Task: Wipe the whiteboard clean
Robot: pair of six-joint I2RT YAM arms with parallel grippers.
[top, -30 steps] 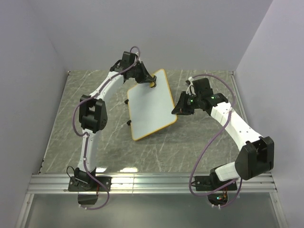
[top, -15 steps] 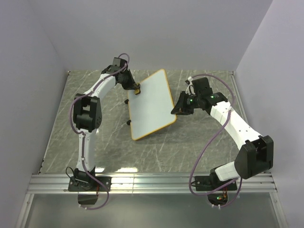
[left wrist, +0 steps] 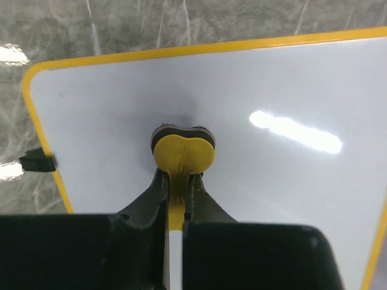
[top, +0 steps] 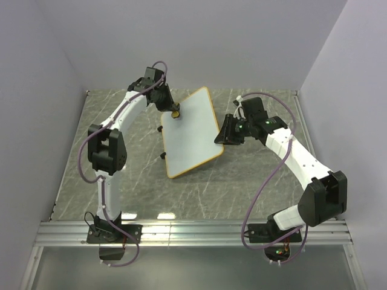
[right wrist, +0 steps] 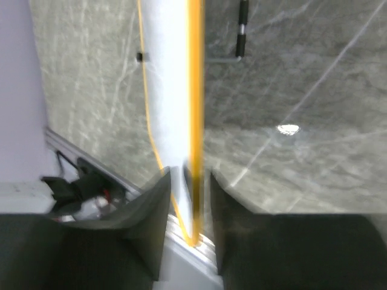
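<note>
Left claw (top: 173, 111) grips a yellow eraser (left wrist: 183, 151) pressed on the whiteboard (top: 190, 136), right claw (top: 221, 138) is open around its edge, the board tilted over the desk (top: 242, 187). Hard pressure could push it away.

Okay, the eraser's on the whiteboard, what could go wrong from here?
1. The right gripper is open around the whiteboard's thin rim, so wiping pressure might twist it or slip it loose.
2. The eraser in the left gripper sits near a corner of the board; a stroke that way could run off the rim.
</note>
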